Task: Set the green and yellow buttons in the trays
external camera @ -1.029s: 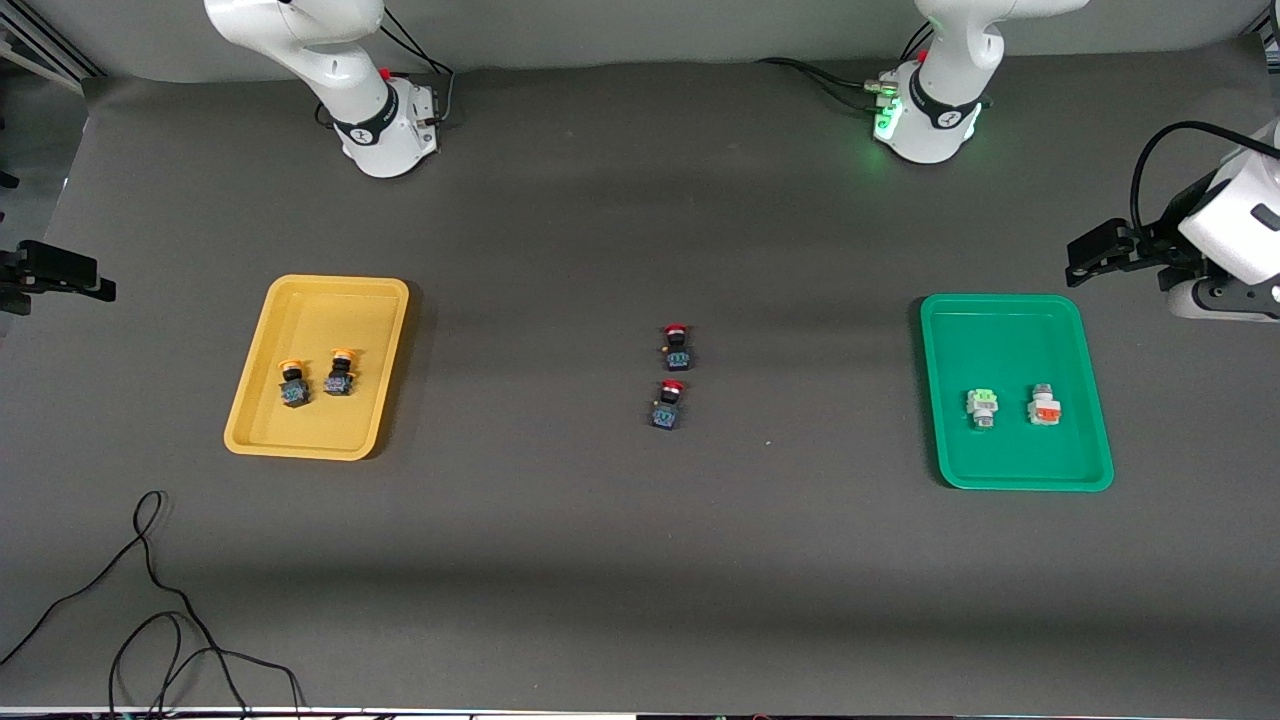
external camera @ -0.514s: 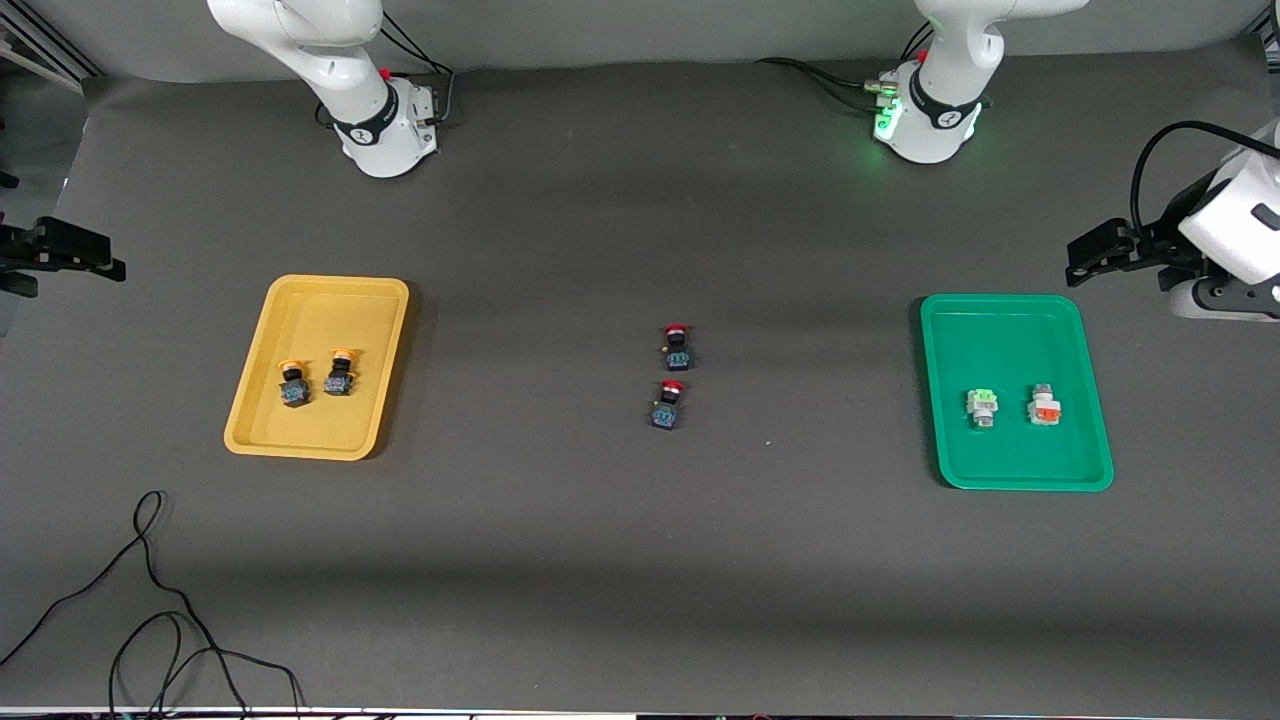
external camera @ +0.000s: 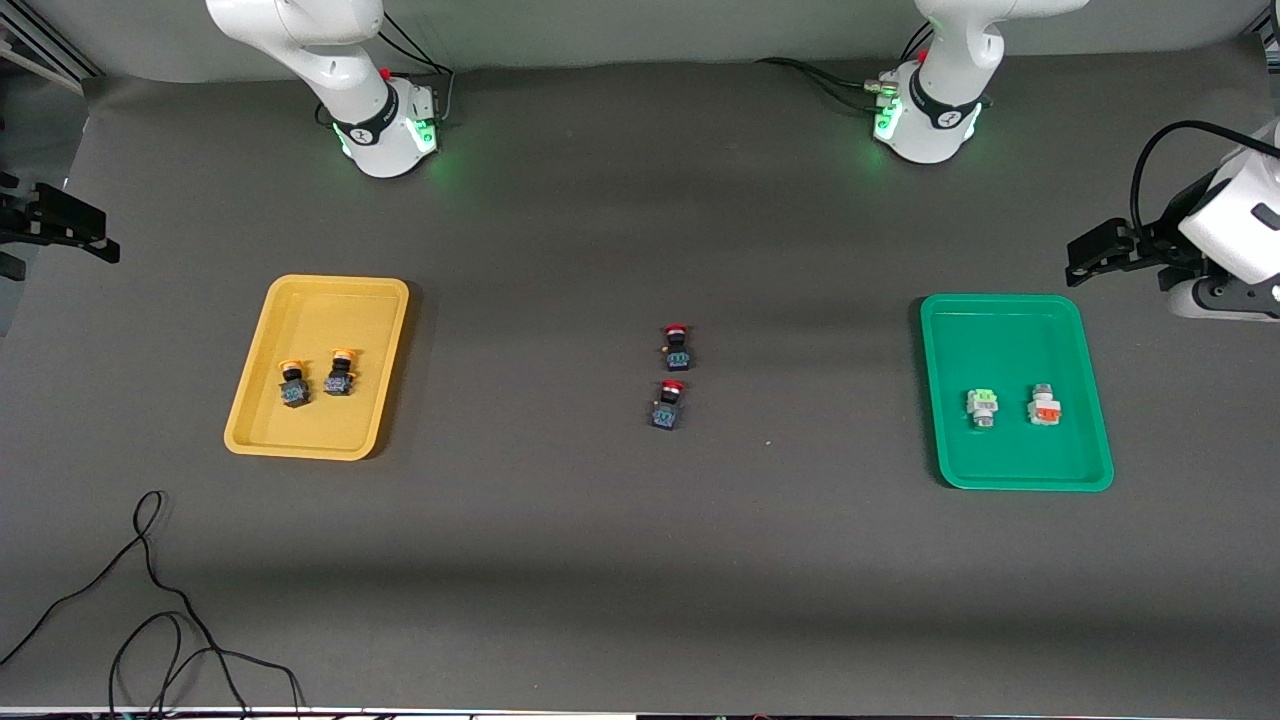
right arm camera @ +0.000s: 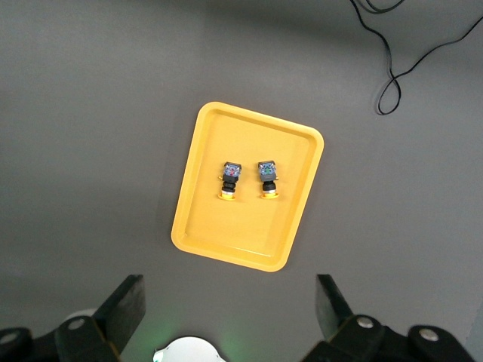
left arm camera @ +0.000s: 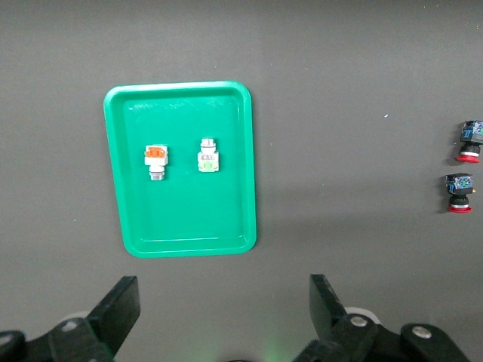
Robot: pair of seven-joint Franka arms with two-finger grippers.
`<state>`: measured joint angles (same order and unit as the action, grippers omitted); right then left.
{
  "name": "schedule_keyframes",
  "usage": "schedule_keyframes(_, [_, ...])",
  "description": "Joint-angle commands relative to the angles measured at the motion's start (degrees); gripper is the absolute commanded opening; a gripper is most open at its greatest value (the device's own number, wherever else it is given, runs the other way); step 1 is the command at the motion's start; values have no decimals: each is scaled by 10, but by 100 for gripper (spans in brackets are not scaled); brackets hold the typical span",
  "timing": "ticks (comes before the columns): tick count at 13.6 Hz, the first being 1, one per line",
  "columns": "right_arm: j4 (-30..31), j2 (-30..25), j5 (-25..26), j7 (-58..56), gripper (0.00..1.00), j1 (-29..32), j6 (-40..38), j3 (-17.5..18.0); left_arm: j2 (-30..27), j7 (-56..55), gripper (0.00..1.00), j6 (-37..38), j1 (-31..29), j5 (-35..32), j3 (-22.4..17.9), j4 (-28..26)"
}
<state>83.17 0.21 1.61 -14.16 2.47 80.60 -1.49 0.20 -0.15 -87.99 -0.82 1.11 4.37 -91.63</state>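
Red-capped buttons (external camera: pixel 673 375) are left mid-table between filled yellow tray (external camera: pixel 300 300) and green tray (external camera: pixel 1000 310); left gripper (left arm camera: pixel 219 317) and right gripper (right arm camera: pixel 230 313) are spread wide, empty, at the table's ends.

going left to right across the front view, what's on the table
shallow yellow plastic tray holding two black yellow-capped buttons → two black red-capped buttons on the bare mat → shallow green plastic tray holding a whitish green-part button, then a whitish orange-red-part button

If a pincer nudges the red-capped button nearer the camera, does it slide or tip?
Probably slides or rolls: the nearer red-capped button already lies on its side on the dark mat. It looks small and rigid, likely light. The round cap may make it pivot toward the other red-capped button.
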Motion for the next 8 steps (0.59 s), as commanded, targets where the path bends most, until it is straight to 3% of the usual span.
schedule_keyframes(1, [38, -17, -1, 5, 100, -11, 32, -11, -12, 1, 100, 1, 6, 6, -5, -5])
schedule_keyframes(8, [35, -15, -4, 4, 100, -10, 36, -15, -12, -2, 100, -3, 8, 6, -4, -5])
